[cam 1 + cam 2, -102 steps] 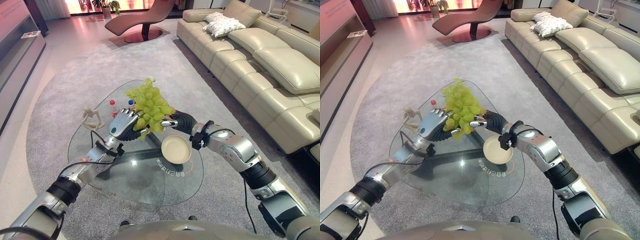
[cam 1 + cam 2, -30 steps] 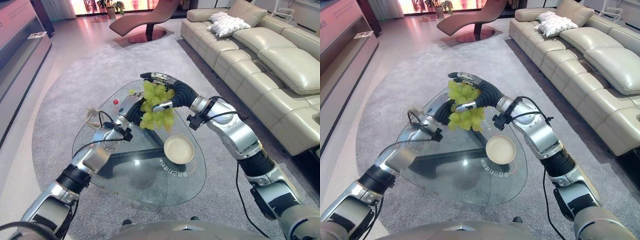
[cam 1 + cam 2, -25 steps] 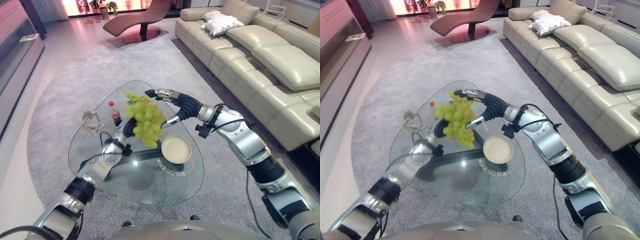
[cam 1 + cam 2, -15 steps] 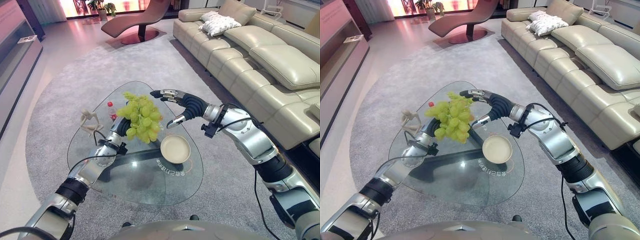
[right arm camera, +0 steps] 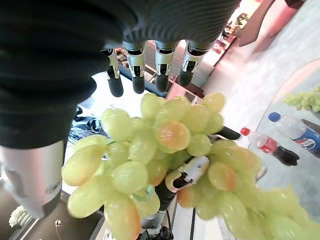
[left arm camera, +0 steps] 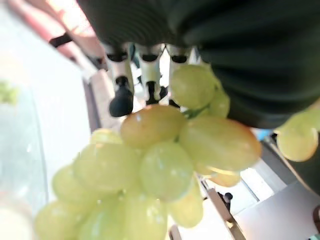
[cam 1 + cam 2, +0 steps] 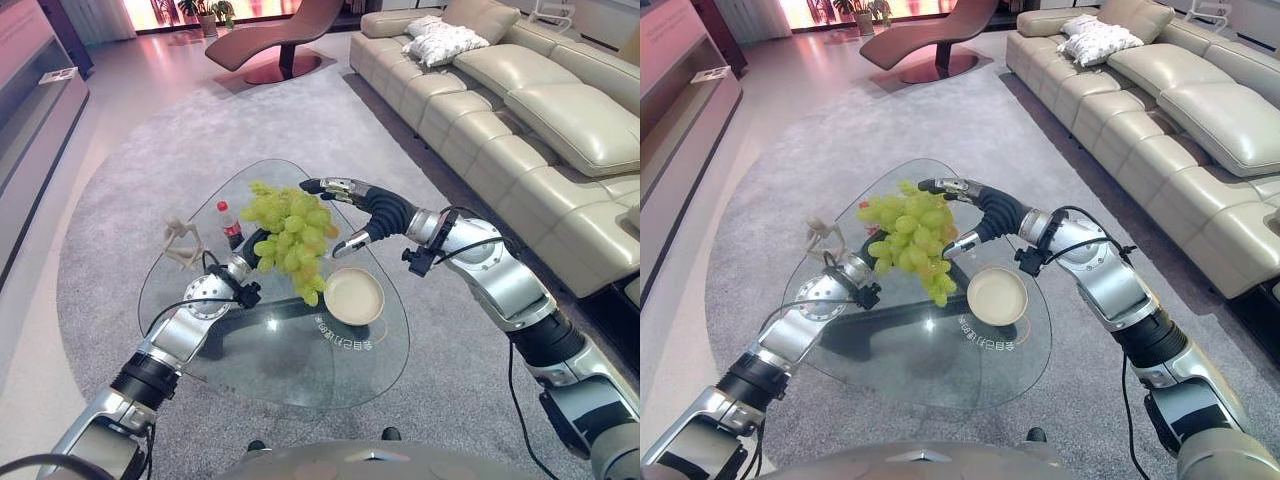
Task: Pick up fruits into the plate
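A big bunch of green grapes [image 7: 288, 235] hangs above the glass table [image 7: 270, 350], just left of the empty cream plate [image 7: 353, 297]. My left hand [image 7: 244, 268] is behind and under the bunch, fingers [image 6: 120, 90] curled into it and bearing its weight. One of its fingers shows among the grapes [image 5: 165, 145] in the right wrist view. My right hand [image 7: 375, 212] is close on the far right side of the bunch, open with straight fingers [image 5: 137, 67], not gripping it.
Two small drink bottles [image 7: 229, 224] and a wooden jointed figure [image 7: 183, 243] stand on the table's far left part. A cream sofa [image 7: 520, 120] runs along the right, and grey carpet [image 7: 130, 180] surrounds the table.
My right hand has risen a little, still open, beside the bunch, which my left hand still holds alone. The bunch has sagged a little lower, towards the plate.
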Controlling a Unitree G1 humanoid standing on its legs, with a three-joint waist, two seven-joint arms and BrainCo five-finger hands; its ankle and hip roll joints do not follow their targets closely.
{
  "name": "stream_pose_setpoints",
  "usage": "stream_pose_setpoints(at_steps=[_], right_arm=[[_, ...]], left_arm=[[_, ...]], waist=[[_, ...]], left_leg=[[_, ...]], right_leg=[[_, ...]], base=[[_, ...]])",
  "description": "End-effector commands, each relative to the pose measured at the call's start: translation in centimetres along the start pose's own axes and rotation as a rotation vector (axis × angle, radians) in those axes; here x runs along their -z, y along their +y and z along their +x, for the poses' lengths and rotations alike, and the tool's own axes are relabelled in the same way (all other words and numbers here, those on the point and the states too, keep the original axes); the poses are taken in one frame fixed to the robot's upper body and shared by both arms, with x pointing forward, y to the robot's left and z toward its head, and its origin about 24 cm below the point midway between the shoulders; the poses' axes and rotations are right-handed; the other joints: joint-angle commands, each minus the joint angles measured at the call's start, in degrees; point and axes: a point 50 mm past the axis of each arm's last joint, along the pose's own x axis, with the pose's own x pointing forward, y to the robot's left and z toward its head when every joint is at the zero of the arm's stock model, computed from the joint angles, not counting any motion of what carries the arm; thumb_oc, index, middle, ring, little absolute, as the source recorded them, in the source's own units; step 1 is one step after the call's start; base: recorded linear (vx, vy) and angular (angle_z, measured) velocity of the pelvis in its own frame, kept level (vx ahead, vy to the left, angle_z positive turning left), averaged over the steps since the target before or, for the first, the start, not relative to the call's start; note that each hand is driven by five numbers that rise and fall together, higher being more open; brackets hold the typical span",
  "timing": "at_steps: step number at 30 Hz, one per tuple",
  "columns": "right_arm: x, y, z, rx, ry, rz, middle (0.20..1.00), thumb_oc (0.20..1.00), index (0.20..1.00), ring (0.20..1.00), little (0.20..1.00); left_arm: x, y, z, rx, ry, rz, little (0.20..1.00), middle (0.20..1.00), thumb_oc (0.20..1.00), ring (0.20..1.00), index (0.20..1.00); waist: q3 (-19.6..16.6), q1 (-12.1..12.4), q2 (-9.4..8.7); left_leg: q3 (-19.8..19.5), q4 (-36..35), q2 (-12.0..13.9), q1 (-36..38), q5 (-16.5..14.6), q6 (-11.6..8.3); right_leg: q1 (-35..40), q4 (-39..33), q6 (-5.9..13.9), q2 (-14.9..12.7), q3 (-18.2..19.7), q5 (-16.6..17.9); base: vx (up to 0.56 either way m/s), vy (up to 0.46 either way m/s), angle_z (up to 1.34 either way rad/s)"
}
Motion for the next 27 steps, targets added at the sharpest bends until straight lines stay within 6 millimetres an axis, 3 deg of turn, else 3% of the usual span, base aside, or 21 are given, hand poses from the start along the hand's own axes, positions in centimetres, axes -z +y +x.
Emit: stream_pose_setpoints(at_steps=[1,14,22,27], right_arm=[[-4.3,-0.2,0.8,-0.021,-0.185,-0.126,1.0,1.0,1.0,1.0,1.0],[-4.4,1.0,1.5,-0.06,-0.199,-0.098,1.0,1.0,1.0,1.0,1.0],[-3.9,1.3,1.5,-0.117,-0.154,-0.123,1.0,1.0,1.0,1.0,1.0],[-3.5,1.1,0.9,-0.15,-0.109,-0.153,1.0,1.0,1.0,1.0,1.0]], left_arm=[[-4.3,2.2,1.8,0.018,-0.171,0.055,0.2,0.2,0.2,0.2,0.2],[-4.4,0.0,2.6,0.189,-0.152,0.139,0.2,0.2,0.2,0.2,0.2],[-5.8,0.6,3.0,0.218,-0.156,0.152,0.2,0.2,0.2,0.2,0.2],[-6.6,2.7,2.5,0.256,-0.126,0.135,0.2,0.2,0.2,0.2,0.2]], waist=[[-0.17,-0.17,-1.03],[-0.25,-0.96,-0.7],[-0.03,-0.98,-0.68],[-0.26,-0.77,-0.51]], left_leg=[[-0.38,1.23,-0.06,-0.44,-3.95,1.32],[0.55,1.25,-0.16,-0.16,-4.1,1.68],[0.12,1.22,-0.28,-0.26,-4.0,1.73],[-0.21,1.13,-0.29,-0.35,-3.67,1.57]], right_leg=[[2.35,2.15,1.52,-2.05,-1.58,-3.27],[2.06,2.16,1.76,-2.14,-1.05,-3.24],[2.08,2.26,1.69,-1.98,-0.94,-3.37],[2.27,2.15,1.58,-1.85,-1.14,-3.23]], base=[[0.0,0.0,0.0],[0.0,0.0,0.0],[0.0,0.0,0.0],[0.0,0.002,0.01]])
